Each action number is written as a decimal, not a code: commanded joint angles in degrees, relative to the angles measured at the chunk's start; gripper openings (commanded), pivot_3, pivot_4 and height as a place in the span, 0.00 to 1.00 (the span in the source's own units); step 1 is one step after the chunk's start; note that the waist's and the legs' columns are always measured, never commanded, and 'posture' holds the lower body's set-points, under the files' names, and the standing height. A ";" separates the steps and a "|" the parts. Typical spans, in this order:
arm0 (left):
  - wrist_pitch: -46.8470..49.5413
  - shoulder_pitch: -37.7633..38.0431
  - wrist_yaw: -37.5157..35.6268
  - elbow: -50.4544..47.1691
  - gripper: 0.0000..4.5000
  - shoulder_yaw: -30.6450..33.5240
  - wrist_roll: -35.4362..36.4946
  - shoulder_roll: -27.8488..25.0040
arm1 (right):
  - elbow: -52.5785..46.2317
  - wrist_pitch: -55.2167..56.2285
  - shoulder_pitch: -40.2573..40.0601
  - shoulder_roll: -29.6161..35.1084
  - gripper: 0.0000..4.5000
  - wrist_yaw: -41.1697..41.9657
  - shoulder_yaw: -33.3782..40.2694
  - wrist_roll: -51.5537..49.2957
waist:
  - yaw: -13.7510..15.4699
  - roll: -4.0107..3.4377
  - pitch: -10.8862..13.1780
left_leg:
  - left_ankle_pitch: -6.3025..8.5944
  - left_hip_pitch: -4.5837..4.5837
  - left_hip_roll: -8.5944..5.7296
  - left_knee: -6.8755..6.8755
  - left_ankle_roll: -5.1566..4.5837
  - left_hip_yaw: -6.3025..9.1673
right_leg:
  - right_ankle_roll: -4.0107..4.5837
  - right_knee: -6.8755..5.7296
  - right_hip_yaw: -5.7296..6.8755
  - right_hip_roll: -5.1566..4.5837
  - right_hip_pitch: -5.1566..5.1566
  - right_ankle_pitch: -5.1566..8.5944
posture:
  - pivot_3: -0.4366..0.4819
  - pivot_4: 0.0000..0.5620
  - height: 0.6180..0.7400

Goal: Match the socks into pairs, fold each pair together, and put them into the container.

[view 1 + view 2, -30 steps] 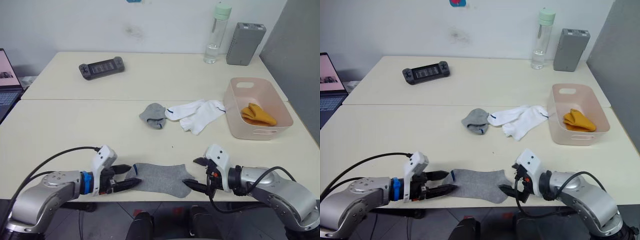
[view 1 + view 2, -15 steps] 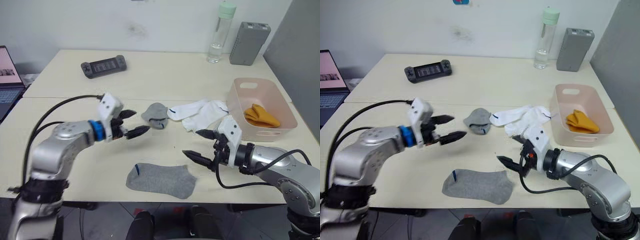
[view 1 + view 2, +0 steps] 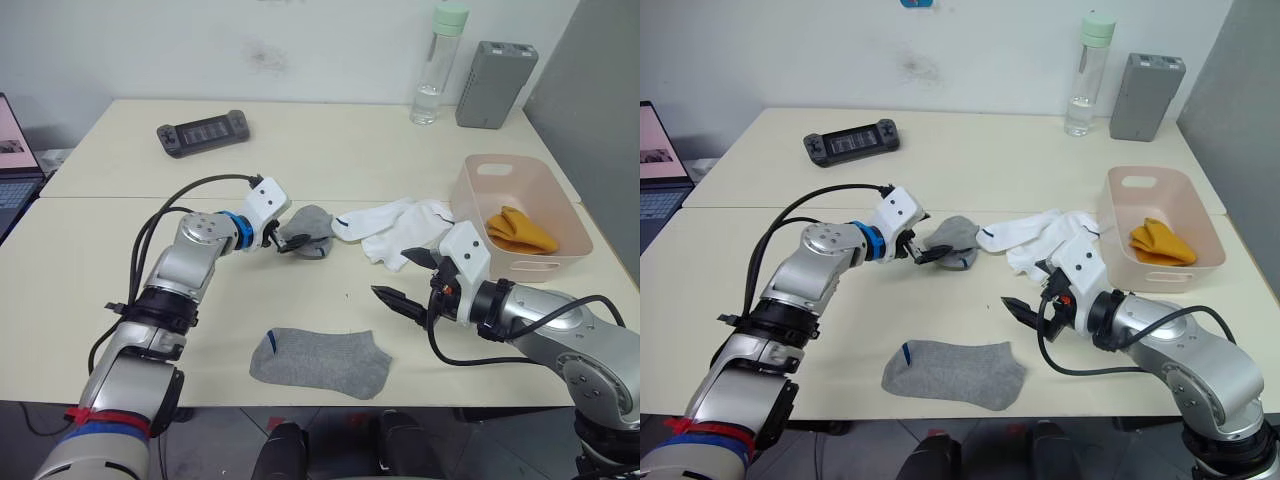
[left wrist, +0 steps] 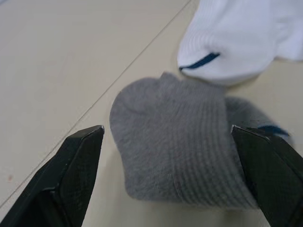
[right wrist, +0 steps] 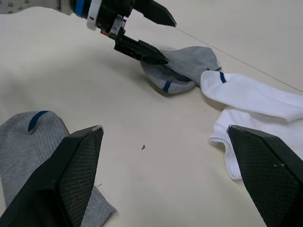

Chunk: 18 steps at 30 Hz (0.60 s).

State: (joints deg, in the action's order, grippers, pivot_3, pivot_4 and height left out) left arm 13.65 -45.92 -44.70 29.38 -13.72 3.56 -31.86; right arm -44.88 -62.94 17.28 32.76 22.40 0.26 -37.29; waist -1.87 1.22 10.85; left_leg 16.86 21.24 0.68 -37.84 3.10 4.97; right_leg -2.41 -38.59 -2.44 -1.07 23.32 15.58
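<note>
A flat grey sock (image 3: 320, 360) lies near the table's front edge. A crumpled grey sock (image 3: 308, 228) sits mid-table, touching two white socks (image 3: 400, 228) with dark cuff trim. My left gripper (image 3: 290, 240) is open, one finger on each side of the crumpled grey sock (image 4: 175, 156), just above the table. My right gripper (image 3: 390, 273) hangs open and empty above the table, right of the flat sock and in front of the white socks. The pink container (image 3: 520, 262) at the right holds a folded orange pair (image 3: 515, 230).
At the back stand a water bottle (image 3: 432, 65) and a grey box (image 3: 490, 85). A black game controller (image 3: 203, 133) lies back left. A laptop (image 3: 12, 170) sits at the left edge. Black cables trail from both arms.
My left gripper has moved far back and a little right, reaching the crumpled grey sock, which now lies between its fingers. The right gripper has risen and moved toward the white socks. The flat grey sock stays put.
</note>
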 commanded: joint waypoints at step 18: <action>-3.62 2.21 0.26 5.57 0.01 8.39 0.89 2.18 | -1.47 -0.71 2.44 0.78 1.00 -0.34 -0.01 -1.59 | -0.02 0.00 0.00 | 0.00 0.03 0.01 -0.05 -0.01 0.06 | -0.01 -0.14 0.04 0.00 0.04 -0.01 | 0.48 0.27 1.00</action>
State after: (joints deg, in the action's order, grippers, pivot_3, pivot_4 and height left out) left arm 8.44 -43.42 -45.79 36.97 -8.89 1.69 -30.30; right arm -44.87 -64.34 18.84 33.24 22.08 -0.15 -38.48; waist -1.89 1.22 10.85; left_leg 16.86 21.27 0.69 -37.89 3.10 5.05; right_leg -2.42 -38.74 -2.40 -1.07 23.36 15.57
